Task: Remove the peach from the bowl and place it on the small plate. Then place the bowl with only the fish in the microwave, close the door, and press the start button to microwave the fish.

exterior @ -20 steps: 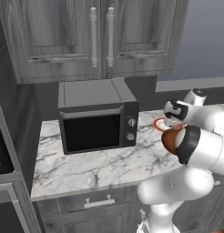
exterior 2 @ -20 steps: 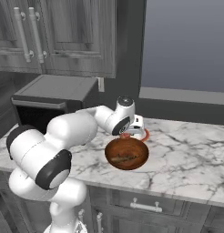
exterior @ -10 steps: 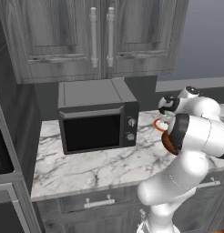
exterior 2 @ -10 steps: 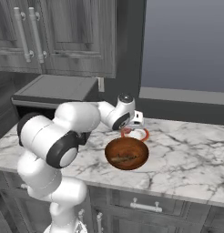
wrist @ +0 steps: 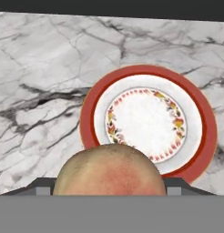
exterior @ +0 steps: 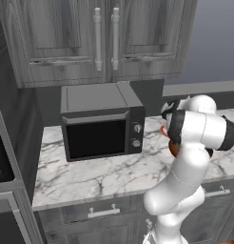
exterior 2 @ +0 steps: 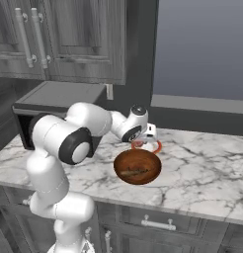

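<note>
Here, in the hand view, the peach [wrist: 109, 170] fills the bottom centre of the frame, a rounded tan and red dome cut off by the lower edge, so no long axis or pointing direction can be read from it. The gripper's fingertips show on either side of the fruit; the gripper looks spread wide around the peach, pinching it, though the contact itself cannot be seen. Beyond the peach, in the middle right of that view, lies the small plate [wrist: 150, 123], round, with a red rim, a white centre and a ring of small flowers, flat on the marble surface [wrist: 41, 82]; the peach covers the plate's lower edge. In the right base view, the gripper [exterior 2: 149, 132] sits at centre frame at the end of the white arm, just above the plate [exterior 2: 155, 147], which shows as a thin red arc. Directly below it in the frame stands the brown bowl [exterior 2: 137, 166] with the fish [exterior 2: 133, 172] lying inside, its long axis running left to right; details of the fish are too small to make out. In the left base view, the arm's bulk hides the bowl and plate almost entirely, and the microwave [exterior: 102, 124] sits at centre left with its door shut beneath the cabinets [exterior: 100, 40].
</note>
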